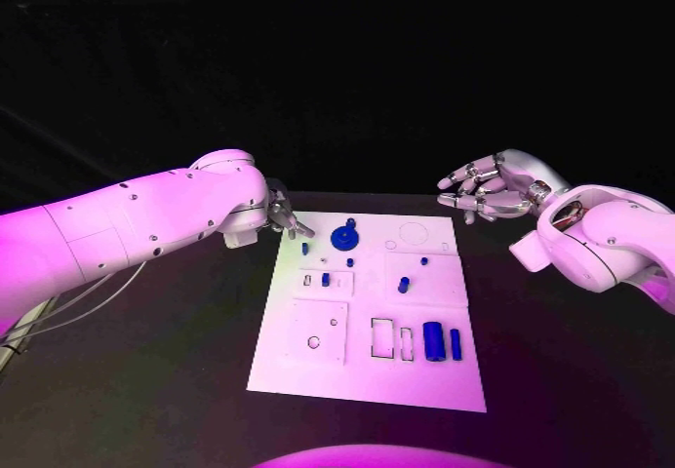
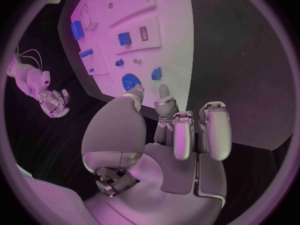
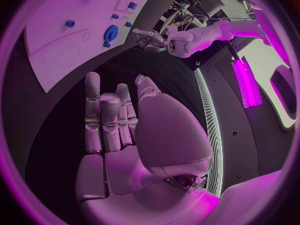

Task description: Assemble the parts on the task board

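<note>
The task board (image 1: 369,312) lies at the middle of the table (image 1: 155,390), long axis running from near edge to far edge. Near end: two blue blocks (image 1: 433,341) upright side by side. Mid-board: five small blue pegs (image 1: 404,285). Far end: two blue gears, one large and one small. The left robot hand (image 1: 286,219), fingers apart and holding nothing, hovers at the board's far left corner, just beside the gears and nearer them. The right robot hand (image 1: 486,188), loosely spread and empty, hangs beyond the far right corner.

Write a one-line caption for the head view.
Both hands, left and right, hover empty at the far corners of the white task board with its blue parts.
</note>
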You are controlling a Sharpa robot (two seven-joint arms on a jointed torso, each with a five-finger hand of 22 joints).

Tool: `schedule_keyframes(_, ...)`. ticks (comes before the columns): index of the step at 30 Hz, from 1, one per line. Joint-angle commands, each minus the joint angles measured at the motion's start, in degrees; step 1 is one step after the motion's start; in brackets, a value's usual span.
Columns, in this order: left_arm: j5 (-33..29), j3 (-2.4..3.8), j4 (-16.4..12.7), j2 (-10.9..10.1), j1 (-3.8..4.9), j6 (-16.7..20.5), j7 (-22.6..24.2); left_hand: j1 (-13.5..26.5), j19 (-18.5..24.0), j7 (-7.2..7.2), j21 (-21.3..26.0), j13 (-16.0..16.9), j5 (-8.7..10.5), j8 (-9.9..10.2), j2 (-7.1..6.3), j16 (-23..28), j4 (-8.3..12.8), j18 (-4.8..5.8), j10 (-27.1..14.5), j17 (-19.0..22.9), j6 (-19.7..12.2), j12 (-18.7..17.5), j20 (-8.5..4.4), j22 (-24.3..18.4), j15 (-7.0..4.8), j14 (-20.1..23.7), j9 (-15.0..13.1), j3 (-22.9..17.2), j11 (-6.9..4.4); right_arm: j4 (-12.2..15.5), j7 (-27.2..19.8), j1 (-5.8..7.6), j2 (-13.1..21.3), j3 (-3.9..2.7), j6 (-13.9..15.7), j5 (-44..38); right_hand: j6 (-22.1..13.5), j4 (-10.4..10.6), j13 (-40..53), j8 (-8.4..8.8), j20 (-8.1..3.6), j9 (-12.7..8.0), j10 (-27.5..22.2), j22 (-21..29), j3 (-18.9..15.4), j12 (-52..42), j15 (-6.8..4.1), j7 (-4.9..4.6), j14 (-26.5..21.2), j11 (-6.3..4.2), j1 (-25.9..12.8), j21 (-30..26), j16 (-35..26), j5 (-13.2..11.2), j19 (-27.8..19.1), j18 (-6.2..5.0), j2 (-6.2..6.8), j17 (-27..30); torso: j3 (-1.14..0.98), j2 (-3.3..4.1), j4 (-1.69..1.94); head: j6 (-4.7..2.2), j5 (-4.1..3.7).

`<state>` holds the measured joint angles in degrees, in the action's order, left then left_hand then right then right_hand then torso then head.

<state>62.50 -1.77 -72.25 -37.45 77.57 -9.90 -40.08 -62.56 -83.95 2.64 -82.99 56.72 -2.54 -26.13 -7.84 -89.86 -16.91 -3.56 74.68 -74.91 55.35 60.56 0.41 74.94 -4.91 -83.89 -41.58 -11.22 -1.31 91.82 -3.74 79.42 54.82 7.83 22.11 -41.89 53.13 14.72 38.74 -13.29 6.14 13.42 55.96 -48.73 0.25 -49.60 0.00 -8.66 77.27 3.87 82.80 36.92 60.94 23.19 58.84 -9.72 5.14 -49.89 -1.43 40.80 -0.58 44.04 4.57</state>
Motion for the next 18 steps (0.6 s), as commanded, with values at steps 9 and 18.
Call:
schedule_keyframes(9, 0.25, -0.29, 4.23, 2.83, -1.02, -1.94, 0.64, 0.36, -0.13, 0.36, 0.11, -0.14, -0.27, 0.53, 0.42, -0.14, 0.1, 0.65, -0.46, -15.09, -0.15, -0.31, 0.51, 1.46, 0.38, -6.11, 0.28, 0.53, 0.21, 0.04, -0.29, -0.03, -0.2, 0.0, -0.33, -0.56, -0.47, 0.42, -0.1, -0.39, 0.26, 0.07, -0.1, 0.05, 0.07, 0.22, 0.01, 0.01, -0.33, 0.1, -0.49, -0.35, -0.27, 0.2, 0.19, -0.71, 0.1, 0.01, -0.05, -0.04, 0.0, 0.13, 0.04)
schedule_keyframes(18, -0.26, -0.35, 4.99, 3.77, -1.46, -2.34, 0.9, 0.2, -0.13, 0.39, 0.1, -0.14, -0.27, 0.68, 0.64, -0.14, 0.14, 0.65, -0.51, -15.09, -0.11, -0.29, 0.55, 1.48, 0.42, -6.11, 0.45, 0.59, 0.25, 0.0, -0.32, -0.03, -0.3, 0.0, -0.35, -0.56, -0.47, 0.42, -0.1, -0.39, 0.26, 0.07, -0.1, 0.05, 0.07, 0.22, 0.01, 0.01, -0.33, 0.1, -0.49, -0.35, -0.27, 0.2, 0.19, -0.71, 0.1, 0.01, -0.07, -0.09, -0.01, 0.25, 0.04)
